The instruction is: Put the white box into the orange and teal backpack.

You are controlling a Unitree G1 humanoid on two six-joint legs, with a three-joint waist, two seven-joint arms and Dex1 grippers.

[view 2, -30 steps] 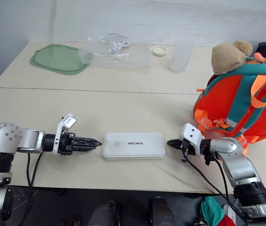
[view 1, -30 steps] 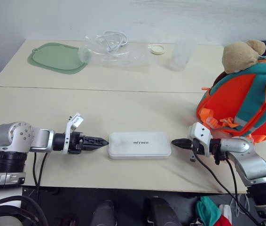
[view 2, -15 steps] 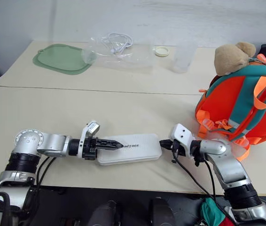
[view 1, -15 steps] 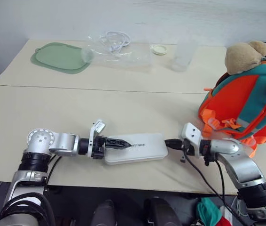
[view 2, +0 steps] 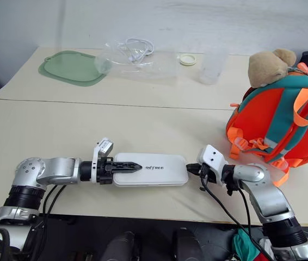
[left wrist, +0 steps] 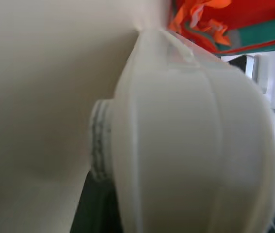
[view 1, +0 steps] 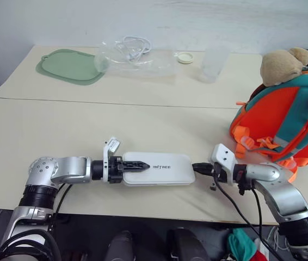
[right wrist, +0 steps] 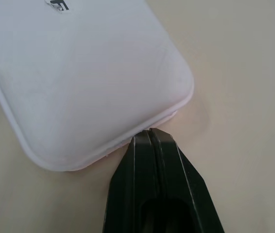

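- As the box [view 1: 157, 169] lies flat near the front edge of the worktop [view 1: 143, 125], its long axis runs left to right, straight between the two grippers.
- The left gripper [view 1: 139, 165] reaches in from the left end, one black finger lying across the box's top; the left wrist view, pressed close against the box's rounded end, suggests the other finger is beneath it.
- Its jaws look partly closed over that end; whether they have a firm hold cannot be told.
- The right gripper [view 1: 196, 168] points in from the right, jaws fully closed, holding nothing, its tip touching the box's right end.
- The right wrist view shows that closed tip [right wrist: 149, 138] set against the rim of the box near a rounded corner.
- The backpack [view 1: 282, 122] stands upright at the right edge of the worktop, a plush bear head [view 1: 282, 64] at its top, straps facing the camera; no opening can be made out.
- The backpack sits to the right of the box and a little farther back, so the right arm is nearer to it, while the left arm looks to be the one taking hold.
- Judged from this, the box must travel rightward, along its own length, to reach the backpack.
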